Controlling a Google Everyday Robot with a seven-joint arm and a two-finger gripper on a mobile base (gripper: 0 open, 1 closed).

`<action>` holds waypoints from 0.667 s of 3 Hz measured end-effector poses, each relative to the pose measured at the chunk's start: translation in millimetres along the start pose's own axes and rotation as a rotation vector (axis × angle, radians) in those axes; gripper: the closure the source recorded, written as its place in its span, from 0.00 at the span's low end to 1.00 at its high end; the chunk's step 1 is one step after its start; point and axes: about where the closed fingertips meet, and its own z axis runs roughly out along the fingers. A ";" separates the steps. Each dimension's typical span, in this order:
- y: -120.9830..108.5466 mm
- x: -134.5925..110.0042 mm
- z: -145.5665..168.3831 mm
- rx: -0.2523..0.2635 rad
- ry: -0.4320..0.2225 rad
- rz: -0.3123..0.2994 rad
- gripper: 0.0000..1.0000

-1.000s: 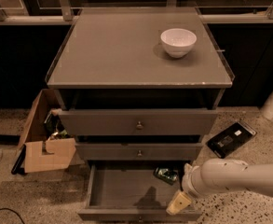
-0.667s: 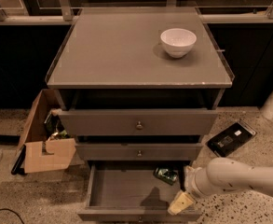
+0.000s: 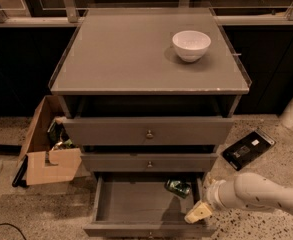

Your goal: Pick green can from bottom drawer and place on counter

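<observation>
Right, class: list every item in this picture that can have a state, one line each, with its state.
bottom drawer: pulled open.
green can: inside the drawer, back right, not gripped.
white bowl: upright on the counter, looks empty.
cardboard box: flaps open, on the floor.
gripper: at the drawer's right front corner, apart from the can.

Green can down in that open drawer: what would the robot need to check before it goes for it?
1. Bottom drawer pulled out: ok.
2. Green can in sight, at the drawer's back right: ok.
3. Can standing upright: no, it lies on its side.
4. Tool at the can: not ok; it hangs over the drawer's front right corner, apart from the can.
5. Path from tool to can free of other things: ok.
6. Bare space on the counter: ok, left of the white bowl.
</observation>
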 end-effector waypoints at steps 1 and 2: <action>0.1 -0.1 0.2 0.000 0.000 0.000 0.00; 3.9 -3.6 11.1 -0.013 -0.022 0.000 0.00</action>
